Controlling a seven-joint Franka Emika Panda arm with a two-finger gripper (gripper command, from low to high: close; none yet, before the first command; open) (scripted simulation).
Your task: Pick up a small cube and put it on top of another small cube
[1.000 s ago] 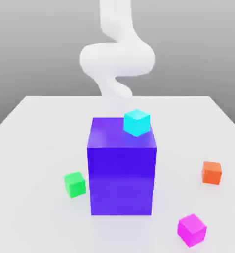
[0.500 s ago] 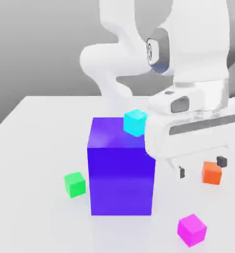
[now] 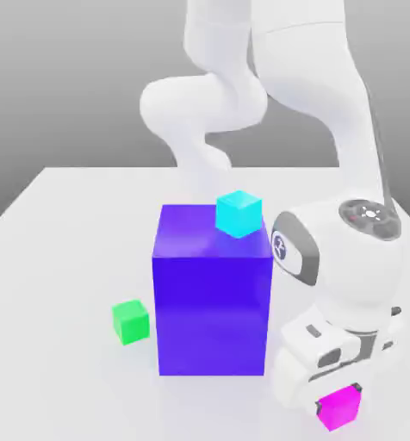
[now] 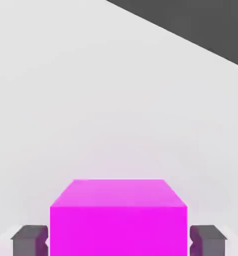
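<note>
The small magenta-pink cube (image 3: 339, 407) sits on the white table near the front, at the exterior view's right. My gripper (image 3: 339, 400) has come down over it, and the white hand covers the cube's top. In the hand view the magenta cube (image 4: 118, 220) lies between my two dark fingertips (image 4: 28, 240), with a thin gap on each side, so the gripper (image 4: 118, 241) stands open astride it. The small green cube (image 3: 131, 320) rests on the table to the left of the big block, far from the gripper.
A tall blue-purple block (image 3: 213, 301) stands mid-table between the two small cubes, with a cyan cube (image 3: 239, 214) on its top back corner. The white arm (image 3: 338, 258) rises just right of the block. The table's front edge (image 3: 88, 431) is close.
The arm swung in from behind the block and dropped its hand down to the magenta cube. The orange cube, seen earlier at the right, is now hidden behind the arm.
</note>
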